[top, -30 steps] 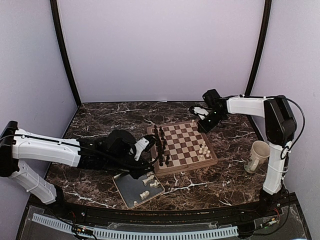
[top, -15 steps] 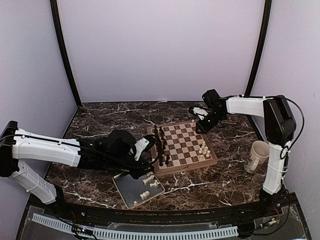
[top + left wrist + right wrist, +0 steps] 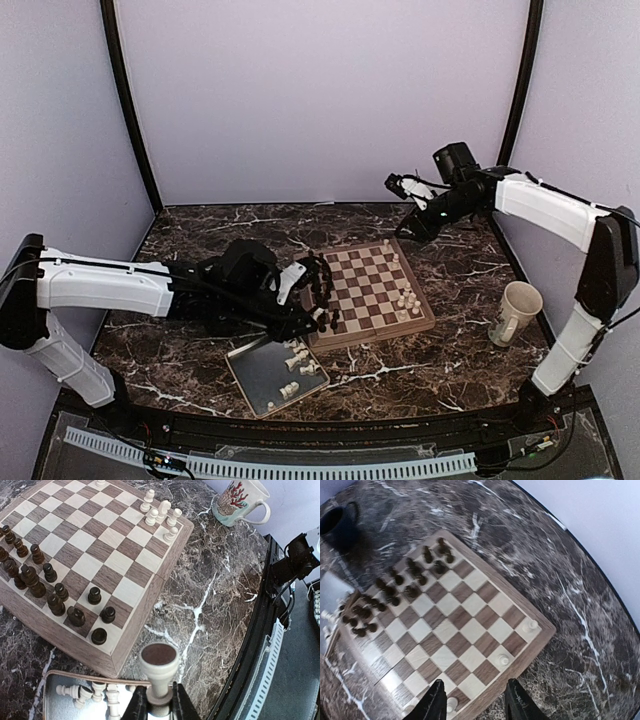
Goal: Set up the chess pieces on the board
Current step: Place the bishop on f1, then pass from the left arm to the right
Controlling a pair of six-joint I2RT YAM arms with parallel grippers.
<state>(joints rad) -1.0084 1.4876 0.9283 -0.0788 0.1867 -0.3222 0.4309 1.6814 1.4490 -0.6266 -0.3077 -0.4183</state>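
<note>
The board (image 3: 372, 292) lies mid-table, with dark pieces (image 3: 322, 288) along its left side. Cream chess pieces (image 3: 407, 299) stand in a cluster near its right edge, and another one (image 3: 388, 245) stands at the far corner. My left gripper (image 3: 318, 312) hovers over the board's near left corner, shut on a cream chess piece (image 3: 159, 666) whose round felt base faces the left wrist camera. My right gripper (image 3: 398, 184) hangs open and empty, high above the board's far right corner. In the right wrist view its fingers (image 3: 434, 703) frame the board's edge, with cream pieces (image 3: 504, 659) below.
A grey metal tray (image 3: 258, 378) holding several loose cream pieces (image 3: 300, 366) lies at the near left of the board. A white mug (image 3: 517, 312) stands to the right of the board. Marble tabletop surrounds everything, with walls at the back and sides.
My right gripper opened, leaving a piece on the far edge of the board, and rose up and away. My left gripper barely moved, still holding its cream piece.
</note>
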